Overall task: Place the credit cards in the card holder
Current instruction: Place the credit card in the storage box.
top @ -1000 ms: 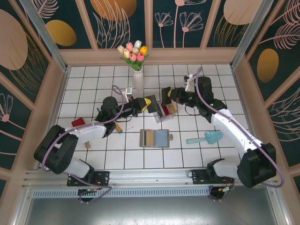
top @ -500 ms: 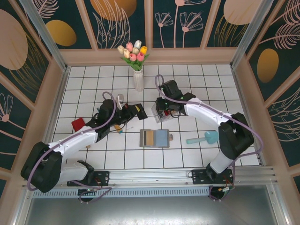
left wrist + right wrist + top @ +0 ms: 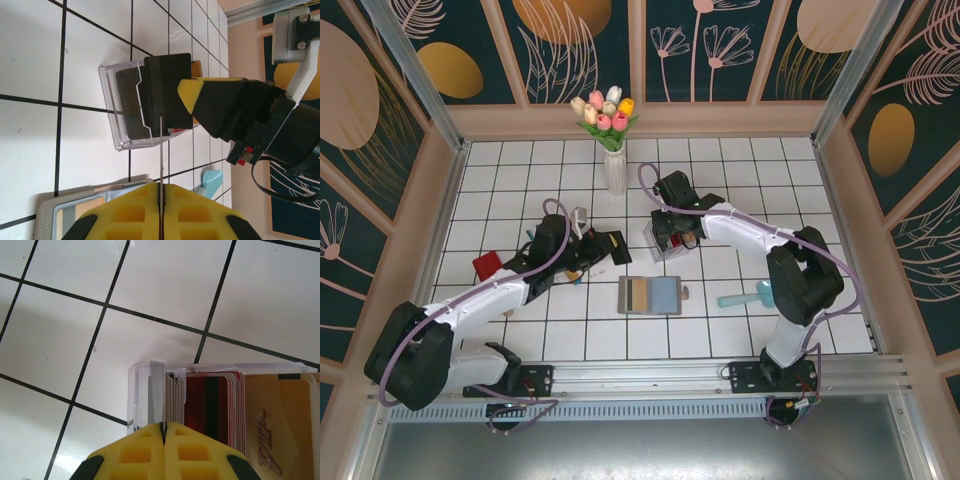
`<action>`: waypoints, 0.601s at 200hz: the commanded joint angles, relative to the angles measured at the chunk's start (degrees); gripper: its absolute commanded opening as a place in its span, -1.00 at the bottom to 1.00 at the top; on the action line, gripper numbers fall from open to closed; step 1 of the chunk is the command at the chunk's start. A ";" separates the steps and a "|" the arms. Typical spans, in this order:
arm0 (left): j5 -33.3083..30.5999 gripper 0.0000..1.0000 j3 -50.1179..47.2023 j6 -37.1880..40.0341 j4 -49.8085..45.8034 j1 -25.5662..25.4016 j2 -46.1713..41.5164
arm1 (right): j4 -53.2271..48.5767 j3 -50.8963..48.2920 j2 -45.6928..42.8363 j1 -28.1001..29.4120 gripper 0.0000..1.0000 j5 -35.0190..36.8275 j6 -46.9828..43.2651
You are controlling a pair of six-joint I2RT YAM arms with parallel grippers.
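The card holder [image 3: 650, 295] lies open on the white tiles, grey outside, tan and blue inside; its corner [image 3: 52, 215] shows under my left fingers. My left gripper [image 3: 617, 243] [image 3: 161, 185] hangs just left of it, shut on a thin credit card [image 3: 161, 150] seen edge-on. My right gripper [image 3: 670, 232] [image 3: 163, 424] is over the clear upright rack [image 3: 668, 243] [image 3: 142, 390], shut on a black card [image 3: 167, 90] that stands in the rack. Several red cards [image 3: 207, 410] and a tan card [image 3: 275, 420] stand packed in the rack.
A white vase of tulips [image 3: 614, 165] stands behind the rack. A teal scoop [image 3: 760, 293] lies to the right of the card holder. A red flat piece [image 3: 485, 265] lies at the far left. Wooden walls ring the tiled floor.
My right arm has folded in and brought its gripper down over the clear rack. My left gripper has drawn back a little to the left with its card.
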 commanded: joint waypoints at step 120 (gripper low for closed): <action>2.13 -0.81 1.62 1.39 -0.12 0.05 1.78 | -8.74 2.70 -1.62 1.09 -0.91 0.80 1.40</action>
